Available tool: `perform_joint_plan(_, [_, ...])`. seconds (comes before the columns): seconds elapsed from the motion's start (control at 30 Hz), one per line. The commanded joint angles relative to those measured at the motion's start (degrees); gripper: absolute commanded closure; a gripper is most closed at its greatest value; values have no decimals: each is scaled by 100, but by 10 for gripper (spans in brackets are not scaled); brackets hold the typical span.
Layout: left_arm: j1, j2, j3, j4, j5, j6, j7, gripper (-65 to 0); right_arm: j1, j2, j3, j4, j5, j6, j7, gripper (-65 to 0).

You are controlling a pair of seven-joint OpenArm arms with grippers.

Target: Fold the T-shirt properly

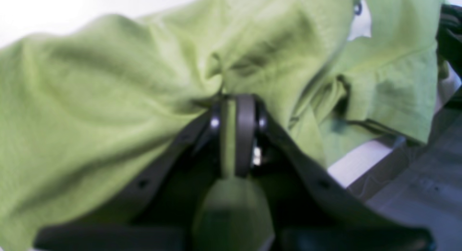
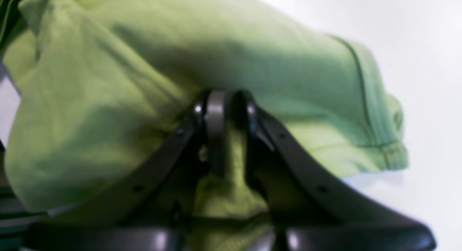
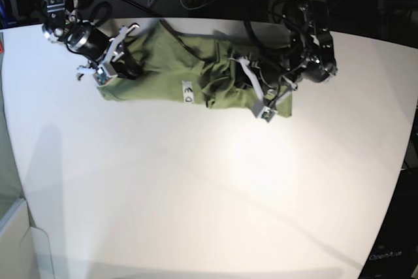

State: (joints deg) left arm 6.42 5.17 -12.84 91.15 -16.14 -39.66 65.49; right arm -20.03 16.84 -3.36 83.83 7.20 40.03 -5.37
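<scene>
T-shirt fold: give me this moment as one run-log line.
T-shirt: bunched lengthwise, far side of table | left hand: shut on T-shirt | right hand: shut on T-shirt | label: showing

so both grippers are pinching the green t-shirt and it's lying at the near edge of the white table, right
Not quite. Both the left gripper and the right gripper are pinching the green T-shirt, but it lies at the far edge of the white table, not the near one. The base view shows the near part of the table bare.
</scene>
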Motion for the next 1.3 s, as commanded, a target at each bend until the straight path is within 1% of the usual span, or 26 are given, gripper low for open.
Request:
perform_joint_plan(0.0, [-48, -29, -4, 85, -87, -34, -40, -44, -50, 52, -3, -18, -276, -3, -435, -68])
perform_joint_plan(0.03, [-48, -47, -65, 85, -87, -34, -40, -44, -32, 52, -3, -18, -276, -3, -435, -68])
perform_joint_plan(0.27, [-66, -565, -188, 85, -113, -34, -40, -44, 161, 87, 23, -54, -285, -3, -444, -68])
perform_joint_plan(0.37, [-74, -688, -188, 58, -131, -34, -40, -44, 232, 228, 23, -54, -285, -3, -444, -68])
perform_joint_plan(0.47, [-74, -688, -188, 58, -96, -34, -48, -44, 293, 281, 23, -54, -285, -3, -444, -68])
perform_joint_plan(0.57, [-101, -636, -188, 76, -96, -34, -48, -44, 443, 421, 23, -62, -285, -3, -496, -68])
perform_joint_plan(0.63, [-145, -627, -188, 49, -131, -34, -48, -44, 495, 457, 32, -18, -285, -3, -655, -68])
perform_joint_plan(0.73, [-171, -600, -188, 67, -140, -34, -48, -44, 548, 632, 32, 149, -285, -3, -839, -64])
perform_joint_plan(0.83, [-171, -521, -188, 85, -140, -34, -48, -44, 434, 747, 32, 606, -285, -3, -874, -65])
perform_joint_plan(0.97, [-171, -504, -188, 85, -140, -34, -48, -44, 144, 782, 120, 1529, -285, -3, -1200, -64])
perform_joint_plan(1.07, [-171, -495, -188, 85, -140, -34, -48, -43, -85, 720, 401, 2144, -285, -3, -1340, -67])
perform_joint_plan(1.1, [-171, -504, -188, 85, -140, -34, -48, -43, -146, 650, 516, 2329, -285, -3, -1393, -67])
perform_joint_plan(1.17, [-171, -504, -188, 85, -140, -34, -48, -43, -225, 474, 885, 2540, -267, -3, -1525, -68])
perform_joint_plan(1.27, [-171, -513, -188, 93, -140, -34, -48, -43, -225, 35, 1632, 2566, -250, -3, -1762, -70])
